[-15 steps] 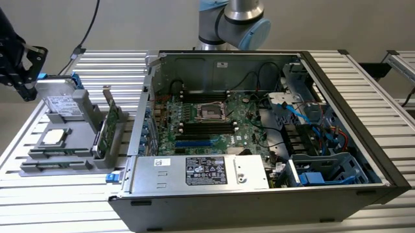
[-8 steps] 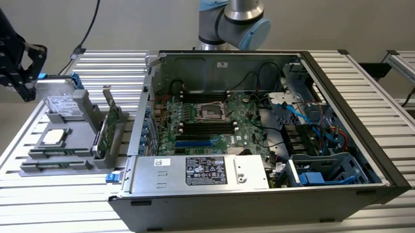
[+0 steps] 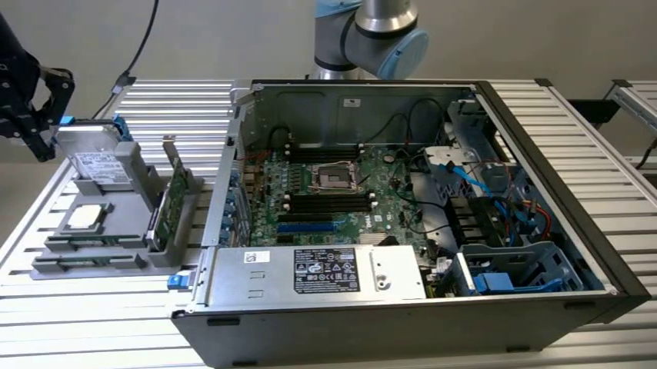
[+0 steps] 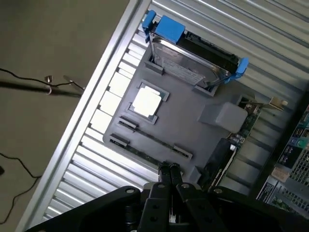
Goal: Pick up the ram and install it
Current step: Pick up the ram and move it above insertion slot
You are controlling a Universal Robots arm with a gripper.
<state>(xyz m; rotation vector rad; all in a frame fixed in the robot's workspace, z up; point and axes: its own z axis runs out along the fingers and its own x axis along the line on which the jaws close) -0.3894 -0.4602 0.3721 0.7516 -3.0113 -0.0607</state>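
Wrist view shows the gripper [image 4: 169,169] clenched and empty just above the ram [image 4: 142,155], which lies in the grey holder [image 4: 193,130] at the exterior view's left, so neither pickup nor installing is done.

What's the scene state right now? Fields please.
gripper: fingers shut, empty, above the holder's edge near the ram
ram: lying in a holder slot, not picked up
holder: grey, beside the case on the exterior view's left
drive: in holder, blue tabs
card: upright in holder, on the side nearest the case
case: open, motherboard exposed
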